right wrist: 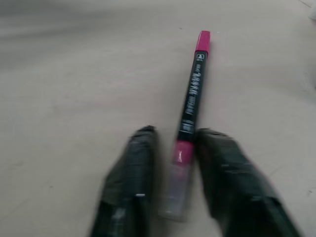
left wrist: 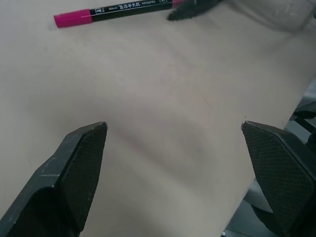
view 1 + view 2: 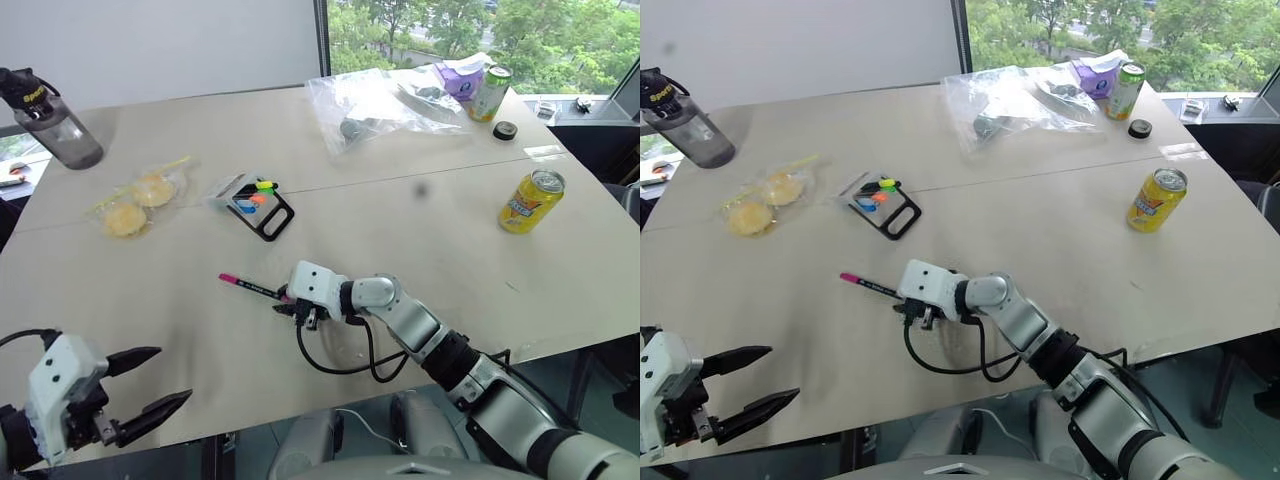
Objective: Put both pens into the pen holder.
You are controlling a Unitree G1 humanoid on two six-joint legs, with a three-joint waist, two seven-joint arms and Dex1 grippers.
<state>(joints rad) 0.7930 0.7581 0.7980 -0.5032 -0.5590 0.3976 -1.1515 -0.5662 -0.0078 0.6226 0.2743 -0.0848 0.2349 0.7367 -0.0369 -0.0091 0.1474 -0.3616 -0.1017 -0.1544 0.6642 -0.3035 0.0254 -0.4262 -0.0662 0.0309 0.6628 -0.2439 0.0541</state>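
Two black fingers of the left gripper point(image 3: 145, 385) stand spread wide over the table's point(image 3: 450, 250) near left edge, holding nothing. Farther in, the pen holder point(image 3: 262, 208) lies flat on the table, coloured bits showing inside. Nearer, the pink-ended pen point(image 1: 192, 101) lies on the tabletop, its near end not yet pinched between the closing fingers of the right gripper point(image 1: 175, 150). Far right stands a yellow can point(image 3: 531, 201).

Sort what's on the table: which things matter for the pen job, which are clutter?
Job: pink pen, between the fingers of the right gripper; pen holder; left gripper, open.

Clutter: water bottle, bagged buns, clear bags, yellow can, green can.
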